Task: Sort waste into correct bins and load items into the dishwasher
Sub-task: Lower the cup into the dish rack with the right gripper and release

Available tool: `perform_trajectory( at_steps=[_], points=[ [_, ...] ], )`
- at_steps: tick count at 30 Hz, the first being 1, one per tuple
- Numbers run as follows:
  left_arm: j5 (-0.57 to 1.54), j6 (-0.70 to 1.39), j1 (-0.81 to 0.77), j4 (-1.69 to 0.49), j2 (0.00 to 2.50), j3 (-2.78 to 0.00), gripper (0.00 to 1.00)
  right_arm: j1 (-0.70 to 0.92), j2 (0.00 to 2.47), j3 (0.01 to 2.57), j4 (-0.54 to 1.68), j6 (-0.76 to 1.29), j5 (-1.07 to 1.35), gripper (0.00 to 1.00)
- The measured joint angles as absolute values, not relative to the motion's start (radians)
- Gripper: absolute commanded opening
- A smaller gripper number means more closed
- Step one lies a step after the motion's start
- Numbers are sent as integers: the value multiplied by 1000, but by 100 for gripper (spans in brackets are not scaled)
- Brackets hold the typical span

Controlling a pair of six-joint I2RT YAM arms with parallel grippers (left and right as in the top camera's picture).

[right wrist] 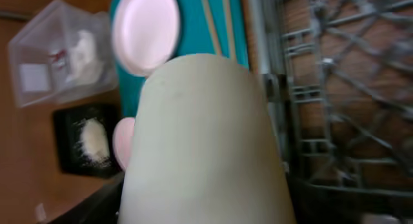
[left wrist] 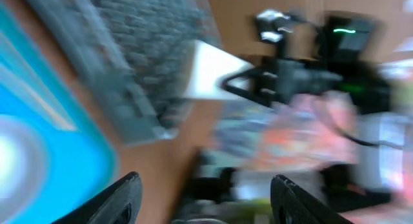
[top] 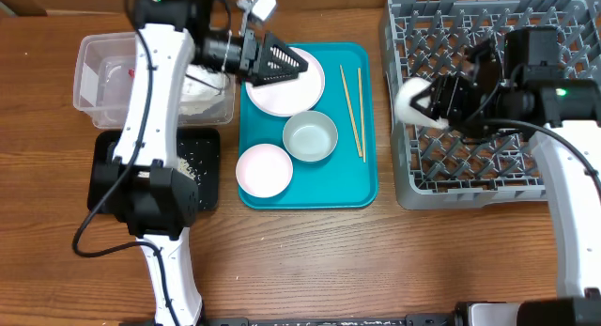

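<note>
My right gripper point(top: 420, 104) is shut on the small white cup point(top: 409, 102), held on its side over the left edge of the grey dish rack point(top: 470, 180); the cup fills the right wrist view point(right wrist: 206, 140). My left gripper point(top: 291, 61) is open and empty, above the round plate point(top: 291, 91) on the teal tray point(top: 357, 190). The bowl point(top: 310, 136), the smaller dish point(top: 264, 170) and two chopsticks point(top: 352, 110) lie on the teal tray. The clear tub point(top: 94, 82) holds the white napkin point(top: 202, 91) and a red-marked wrapper point(right wrist: 59, 56). Rice point(top: 192, 162) lies in the black tray point(top: 211, 190).
The clear tub and black tray stand left of the teal tray, with the left arm's middle joint over the black tray. The rack fills the right side. The left wrist view is motion-blurred, showing the teal tray point(left wrist: 45, 127) and the rack point(left wrist: 122, 62).
</note>
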State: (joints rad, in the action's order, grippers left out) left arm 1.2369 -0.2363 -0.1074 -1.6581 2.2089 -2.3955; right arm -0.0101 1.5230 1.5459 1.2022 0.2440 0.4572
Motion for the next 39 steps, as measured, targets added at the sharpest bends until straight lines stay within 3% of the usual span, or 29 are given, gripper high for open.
perform_trajectory(
  at_steps=[6, 14, 20, 30, 39],
  points=[
    [731, -41, -134, -1649, 2209, -2657, 70, 4, 1507, 1579, 1399, 279, 213, 51],
    [348, 105, -170, -1646, 2209, -2702, 70, 7, 1650, 1576, 1451, 300, 97, 51],
    [279, 122, -171, -1648, 2209, -2702, 71, 30, 1750, 1573, 1451, 303, 88, 52],
    [239, 125, -171, -1675, 2209, -2702, 72, 94, 1824, 1561, 1468, 309, 73, 76],
    [215, 125, -170, -1679, 2209, -2702, 73, 91, 1824, 1574, 1491, 310, 69, 78]
  ],
)
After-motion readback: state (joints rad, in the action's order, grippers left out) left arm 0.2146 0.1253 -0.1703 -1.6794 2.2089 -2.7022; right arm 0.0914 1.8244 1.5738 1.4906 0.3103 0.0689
